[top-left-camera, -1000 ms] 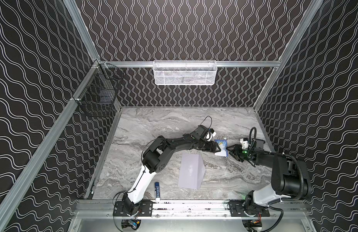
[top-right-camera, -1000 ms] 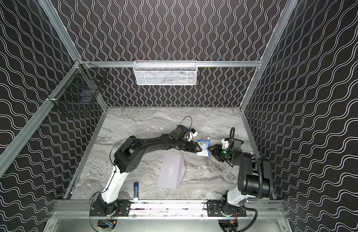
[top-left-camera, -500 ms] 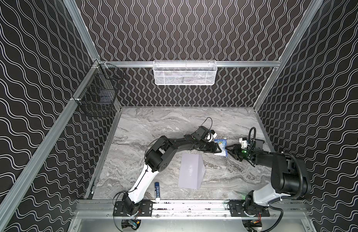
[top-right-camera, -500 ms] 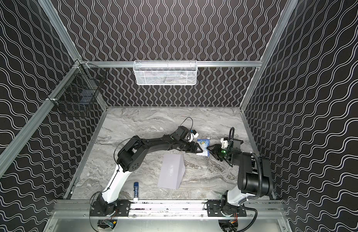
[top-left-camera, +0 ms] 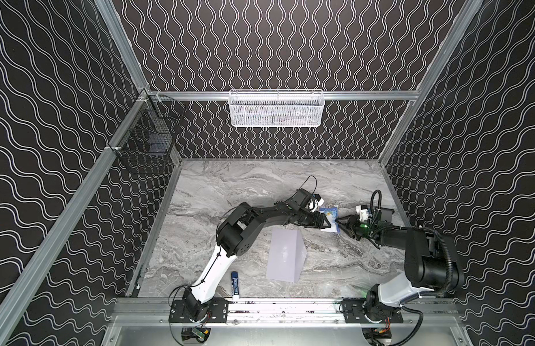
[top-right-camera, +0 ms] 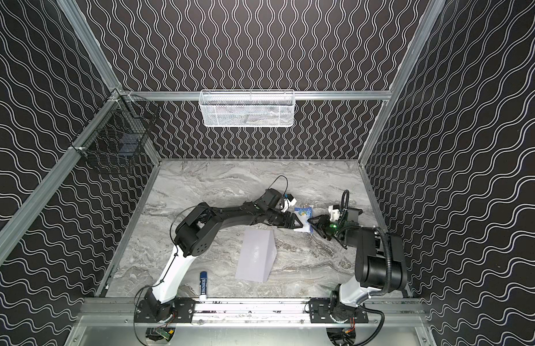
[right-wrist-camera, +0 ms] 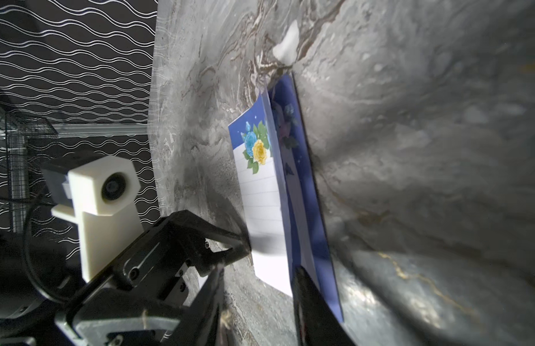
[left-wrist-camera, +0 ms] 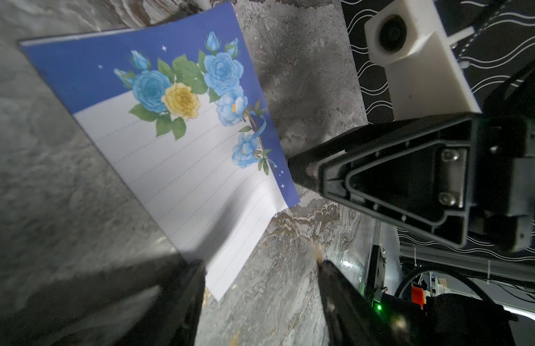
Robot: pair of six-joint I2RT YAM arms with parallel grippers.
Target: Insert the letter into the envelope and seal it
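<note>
Grey marbled table (top-left-camera: 245, 185), veined in white and brown, inside a booth of black walls (top-left-camera: 275, 45) lined with white waves and framed in bare aluminium rail (top-left-camera: 365, 95). White mesh basket (top-left-camera: 276, 109) hanging from the back rail. Black wire basket (top-left-camera: 146, 140) hooked on the left rail, with something dark inside, too dim to name. Both arms bolted to the front rail and reaching in low over the stone-look top, with soft shadows beneath them.

Right of centre, toward the back: letter (top-left-camera: 329, 216), folded, its two leaves spread apart, blue border and blue-and-yellow roses plain in both wrist views. Sits between the two claws, tip to tip from opposite sides. Cannot tell whether resting on the table or raised just off it.

Left claw (top-left-camera: 325, 223): jaws wide, one fingertip against the white ruled face, the sheet's lower edge in the gap. Right claw (top-left-camera: 341, 225): jaws narrower yet apart, astride the folded sheet, one finger over the blue leaf, the other short of the paper.

Envelope (top-left-camera: 285, 254) flat on the table nearer the front, pale lavender, pointed flap toward the right, apart from the letter and clear of both claws. Blue tube (top-left-camera: 235, 284) by the front rail, just beside the left arm's white lower link, near the envelope's left corner.
</note>
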